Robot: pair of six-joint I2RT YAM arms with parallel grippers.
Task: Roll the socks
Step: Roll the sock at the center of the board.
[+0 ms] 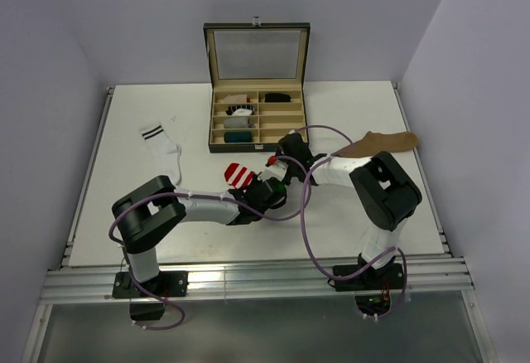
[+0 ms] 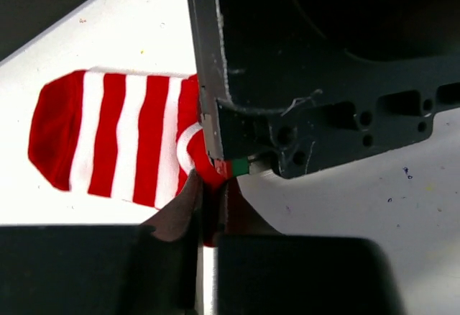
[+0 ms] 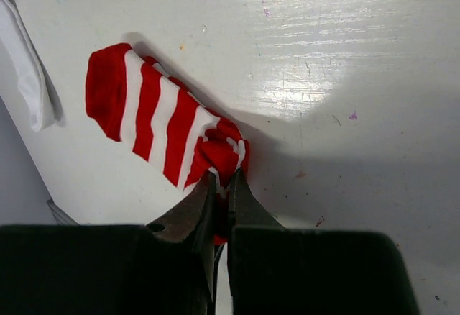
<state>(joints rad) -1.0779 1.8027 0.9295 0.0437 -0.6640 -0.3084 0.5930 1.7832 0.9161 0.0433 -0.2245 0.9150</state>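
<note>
The red-and-white striped sock (image 1: 239, 174) lies flat on the white table (image 1: 101, 213) near the middle, toe to the left. Its right end is bunched up. My left gripper (image 2: 210, 185) is shut on that bunched red end, and my right gripper (image 3: 227, 178) is shut on the same end from the other side. In the top view the left gripper (image 1: 263, 183) and right gripper (image 1: 272, 165) meet at the sock's right end. The striped part of the sock (image 2: 115, 139) (image 3: 154, 110) stays on the table. A white sock with two dark cuff stripes (image 1: 162, 149) lies at the left. A tan-brown sock (image 1: 383, 142) lies at the right.
An open compartment box (image 1: 217, 118) with a glass lid stands at the back centre and holds small rolled bundles. The right arm's forearm and purple cable (image 1: 308, 214) cross the table's middle. The white sock's edge (image 3: 25, 70) shows left of the striped sock.
</note>
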